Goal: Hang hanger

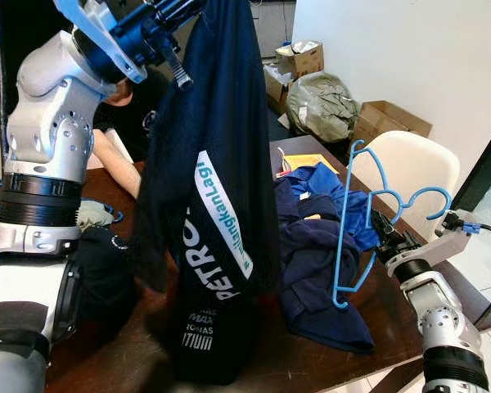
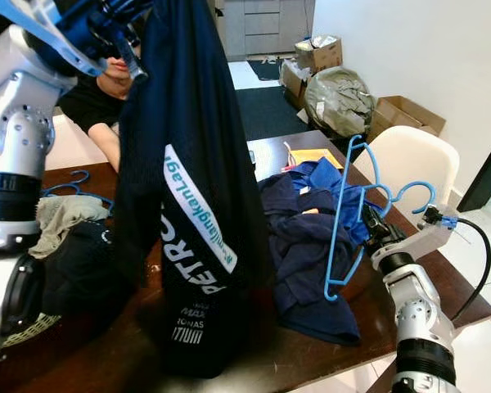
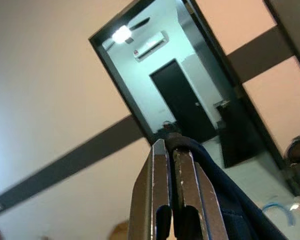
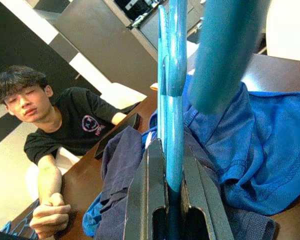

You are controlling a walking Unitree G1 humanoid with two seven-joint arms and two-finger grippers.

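Left eye view puts the left end effector (image 1: 173, 33) at the upper left of the frame, clenched on the top of a dark navy shirt (image 1: 217, 188) that drapes down the middle to the counter (image 1: 327, 360). The left wrist view shows its fingers (image 3: 160, 185) pressed together with dark cloth between them. The pinch looks narrow, so the cloth may slide out if the arm swings, and the shirt would fall onto the heap below. Its neck opening is bunched inside the grip and hard to make out, so the hanger could miss the opening.

Centre right of the frame, a pile of blue clothes (image 1: 327, 246) lies on the counter, and a loose fold could catch the hanger's lower bar as it passes.

Further right, the right end effector (image 1: 385, 237) holds the blue hanger (image 1: 356, 221) upright above that pile, well apart from the held shirt. The right wrist view shows the plastic wedged between its fingers (image 4: 147, 195). Gripped at one spot only, the hanger may twist or pivot when it meets the cloth.

A person (image 4: 65, 130) sits behind the counter, largely hidden by the shirt in the head views. No rail or hook to hang from can be made out.
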